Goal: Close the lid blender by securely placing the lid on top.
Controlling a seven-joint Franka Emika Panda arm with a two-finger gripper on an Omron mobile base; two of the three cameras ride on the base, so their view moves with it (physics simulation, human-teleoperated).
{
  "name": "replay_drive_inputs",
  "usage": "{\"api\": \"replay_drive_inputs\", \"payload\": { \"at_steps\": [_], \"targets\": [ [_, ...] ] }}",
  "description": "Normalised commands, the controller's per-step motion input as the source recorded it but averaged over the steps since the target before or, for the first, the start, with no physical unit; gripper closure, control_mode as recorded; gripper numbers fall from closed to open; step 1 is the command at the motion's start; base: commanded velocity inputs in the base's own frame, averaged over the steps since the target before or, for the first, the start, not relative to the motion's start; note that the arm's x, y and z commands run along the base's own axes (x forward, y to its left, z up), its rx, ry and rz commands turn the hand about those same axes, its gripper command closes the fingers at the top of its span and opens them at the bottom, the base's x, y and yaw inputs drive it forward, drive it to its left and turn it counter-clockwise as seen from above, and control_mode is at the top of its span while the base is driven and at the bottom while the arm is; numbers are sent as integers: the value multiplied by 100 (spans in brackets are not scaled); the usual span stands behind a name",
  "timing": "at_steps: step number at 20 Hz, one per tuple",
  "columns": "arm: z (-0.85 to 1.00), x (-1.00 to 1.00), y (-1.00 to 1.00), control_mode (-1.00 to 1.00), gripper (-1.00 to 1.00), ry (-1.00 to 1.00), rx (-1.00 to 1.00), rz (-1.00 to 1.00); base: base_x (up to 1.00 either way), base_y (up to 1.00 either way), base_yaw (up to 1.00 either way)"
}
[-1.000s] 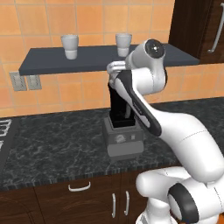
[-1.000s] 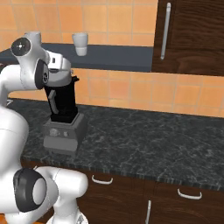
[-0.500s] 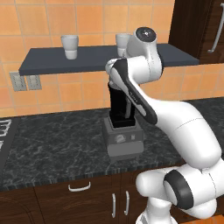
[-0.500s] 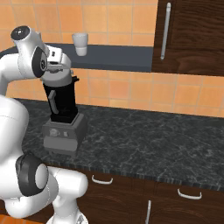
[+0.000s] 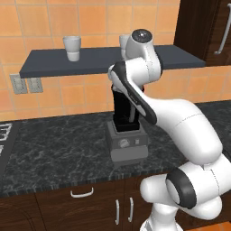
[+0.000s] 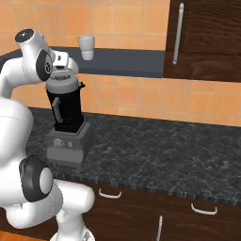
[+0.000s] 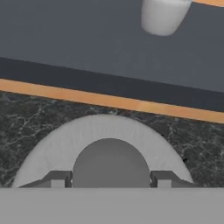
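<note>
Item: round light-grey lid with darker grey knob, seated atop the tall black tapered blender jar, mid-desk near the front edge. My hand sits directly over it, fingers narrowly flanking the knob, apparently to press it home. Whether I grip it, I cannot tell.

**White arm, dark joints**

The arm is glossy white, built of fat rounded segments with dark grey discs capping its joints. Its base bulges in smooth white lobes. Two small dark grey fingertips end in squared, blocky pads.
</note>
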Motion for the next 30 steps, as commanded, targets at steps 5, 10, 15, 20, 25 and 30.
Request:
{"api": "replay_drive_inputs", "payload": {
  "at_steps": [5,10,15,20,25,30],
  "targets": [
    [-9,-10,-3,-100,-100,-2,0,0,0,0,0],
    [39,-19,0,-100,-100,-23,5,0,0,0,0],
    [49,-32,-5,-100,-100,-31,4,0,0,0,0],
    [1,-100,-96,-100,-100,-26,15,0,0,0,0],
    [-90,-100,-100,-100,-100,-2,4,0,0,0,0],
    [-100,-100,-100,-100,-100,1,2,0,0,0,0]
  ]
}}
